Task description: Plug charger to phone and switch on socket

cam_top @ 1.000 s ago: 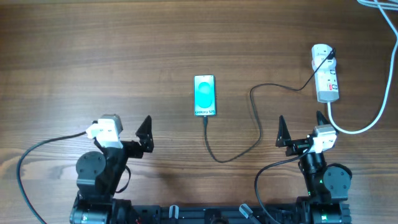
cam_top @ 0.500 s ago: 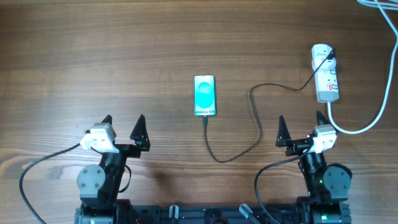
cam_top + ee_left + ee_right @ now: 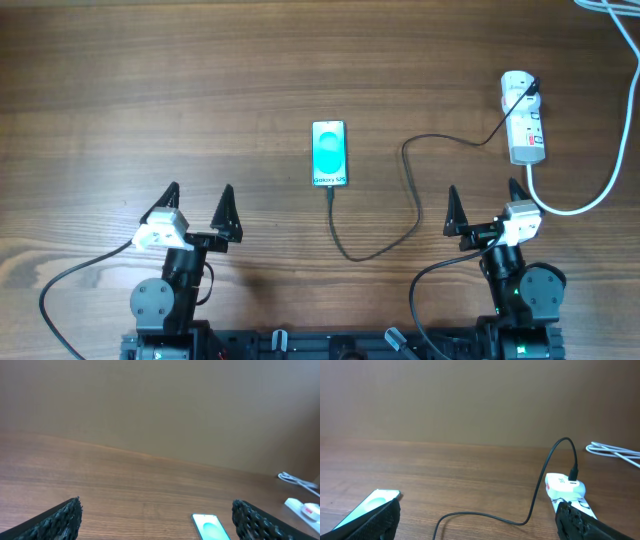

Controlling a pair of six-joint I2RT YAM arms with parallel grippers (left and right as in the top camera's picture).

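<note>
The phone (image 3: 329,153) lies face up at the table's middle, teal screen lit; it also shows in the left wrist view (image 3: 210,526) and the right wrist view (image 3: 367,505). The thin black charger cable (image 3: 410,185) runs from the white socket (image 3: 522,128) at the right, loops down, and its plug tip (image 3: 331,196) lies just below the phone's bottom edge. In the right wrist view the cable (image 3: 540,495) rises to the socket (image 3: 565,487). My left gripper (image 3: 198,201) is open and empty, near the front left. My right gripper (image 3: 483,206) is open and empty, below the socket.
A thick white cord (image 3: 610,170) runs from the socket's near end out to the right and up to the far right corner; it shows in the right wrist view (image 3: 612,451) and the left wrist view (image 3: 297,480). Bare wooden table (image 3: 150,90) lies to the left.
My left wrist has rolled, so both open fingers now point away from the base. The right arm, phone and cable have not moved.
</note>
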